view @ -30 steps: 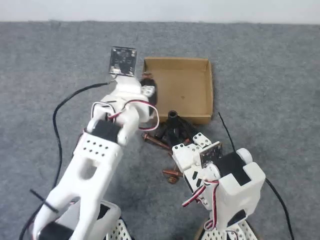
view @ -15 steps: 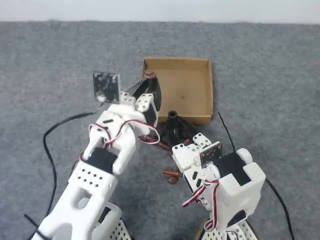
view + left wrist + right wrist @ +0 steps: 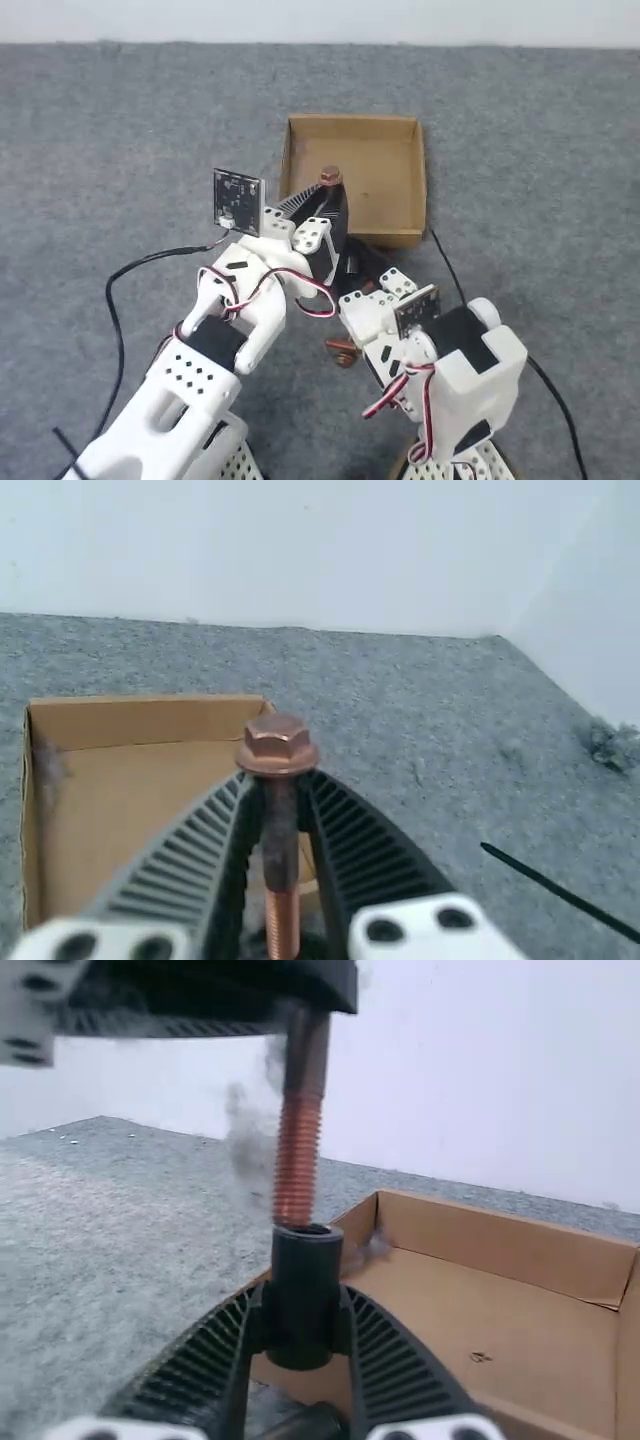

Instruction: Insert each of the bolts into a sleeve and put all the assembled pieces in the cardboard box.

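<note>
Two items are held over grey carpet (image 3: 120, 120), white wall (image 3: 320, 20) behind: bolt (image 3: 279, 750) gripped by left gripper (image 3: 280, 785), sleeve (image 3: 303, 1290) by right gripper (image 3: 303, 1310).

left tool (image 3: 280, 810) clamping copper bolt (image 3: 277, 810), cardboard box (image 3: 130, 720) behind

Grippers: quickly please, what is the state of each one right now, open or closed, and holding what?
Left gripper: closed on the copper bolt.
Right gripper: closed on the black sleeve.
</note>
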